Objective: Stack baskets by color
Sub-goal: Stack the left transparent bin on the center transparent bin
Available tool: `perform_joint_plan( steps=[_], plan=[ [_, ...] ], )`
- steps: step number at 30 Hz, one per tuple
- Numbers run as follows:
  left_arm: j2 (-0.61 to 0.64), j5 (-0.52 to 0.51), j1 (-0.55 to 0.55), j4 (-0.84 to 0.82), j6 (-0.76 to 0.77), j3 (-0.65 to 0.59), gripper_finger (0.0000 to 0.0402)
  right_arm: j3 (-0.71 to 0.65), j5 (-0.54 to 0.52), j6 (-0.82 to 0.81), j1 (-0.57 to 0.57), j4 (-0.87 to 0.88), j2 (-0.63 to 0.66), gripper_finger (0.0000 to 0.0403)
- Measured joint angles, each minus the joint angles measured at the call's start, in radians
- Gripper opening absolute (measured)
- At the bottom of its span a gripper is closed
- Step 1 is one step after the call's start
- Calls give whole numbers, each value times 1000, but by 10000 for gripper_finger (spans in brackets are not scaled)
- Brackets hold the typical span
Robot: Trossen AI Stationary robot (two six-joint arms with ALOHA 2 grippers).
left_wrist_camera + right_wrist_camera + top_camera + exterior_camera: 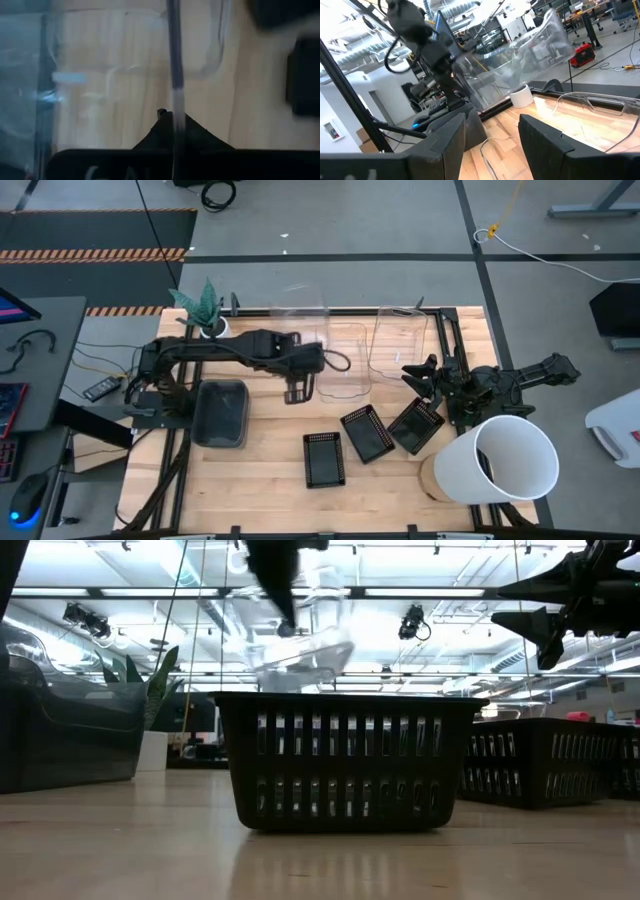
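From above, the left gripper (297, 388) was clamped on the rim of a clear bin (345, 360) mid-worktop (270, 490). Three black mesh baskets (367, 432) lay in front (two skewed), a grey tray (221, 413) sat left, and the right gripper (418, 376) hung beside a white bucket (505, 461).

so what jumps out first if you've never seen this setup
Probably the left gripper, shut on the rim of a clear bin and holding it tilted in the air near the table's middle, as the right wrist view shows. Next, the big white bucket standing upright at the table's right front corner. Three black mesh baskets sit loosely at the front, while the right gripper waits open beside them.
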State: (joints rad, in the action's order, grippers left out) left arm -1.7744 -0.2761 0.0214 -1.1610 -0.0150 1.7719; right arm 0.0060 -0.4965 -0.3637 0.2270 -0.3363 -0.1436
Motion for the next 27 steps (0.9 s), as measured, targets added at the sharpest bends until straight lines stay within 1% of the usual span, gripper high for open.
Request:
perform_joint_plan(
  steps=[3,8,12,15,22,24,27],
  plan=[
    [0,14,0,117,-23,4,4,0,0,0,0,0,0,188],
    [-12,72,-2,300,-39,4,4,0,0,0,0,0,0,188],
    [-37,94,-16,407,-41,5,4,0,0,0,0,0,0,188],
    [-74,93,-34,444,-50,5,4,0,0,0,0,-3,0,188],
    [-170,114,-32,411,-40,13,4,0,0,0,0,-25,-3,188],
    [-196,131,-24,392,-21,44,4,0,0,0,0,-30,-4,188],
    [-242,139,-17,281,-17,110,4,0,0,0,0,-30,-4,188]
  ],
)
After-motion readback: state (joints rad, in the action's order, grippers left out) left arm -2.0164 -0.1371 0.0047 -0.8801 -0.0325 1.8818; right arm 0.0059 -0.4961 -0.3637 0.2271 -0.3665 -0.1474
